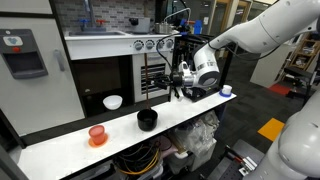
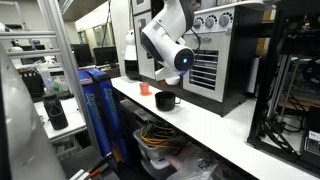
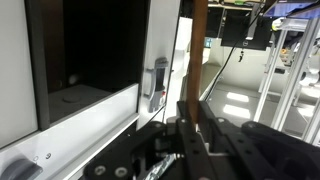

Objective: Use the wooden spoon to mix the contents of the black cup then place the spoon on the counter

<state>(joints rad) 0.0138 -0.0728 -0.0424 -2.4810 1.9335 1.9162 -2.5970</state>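
Note:
My gripper [image 3: 194, 104] is shut on the wooden spoon [image 3: 199, 50], whose reddish-brown handle runs straight out from between the jaws in the wrist view. In both exterior views the gripper [image 1: 183, 84] [image 2: 184, 63] hangs above the white counter [image 1: 205, 108] [image 2: 235, 128], higher than the black cup [image 1: 147, 120] [image 2: 166, 100] and off to one side of it. The cup stands upright on the counter. The spoon is too thin to make out in the exterior views, and its bowl end is out of the wrist view. The cup's contents are hidden.
An orange-red translucent cup [image 1: 97, 135] [image 2: 145, 88] stands beyond the black cup. A white bowl [image 1: 113, 102] sits by the open black oven [image 1: 105, 75]. A small blue-and-white cup [image 1: 226, 90] stands on the counter near the arm.

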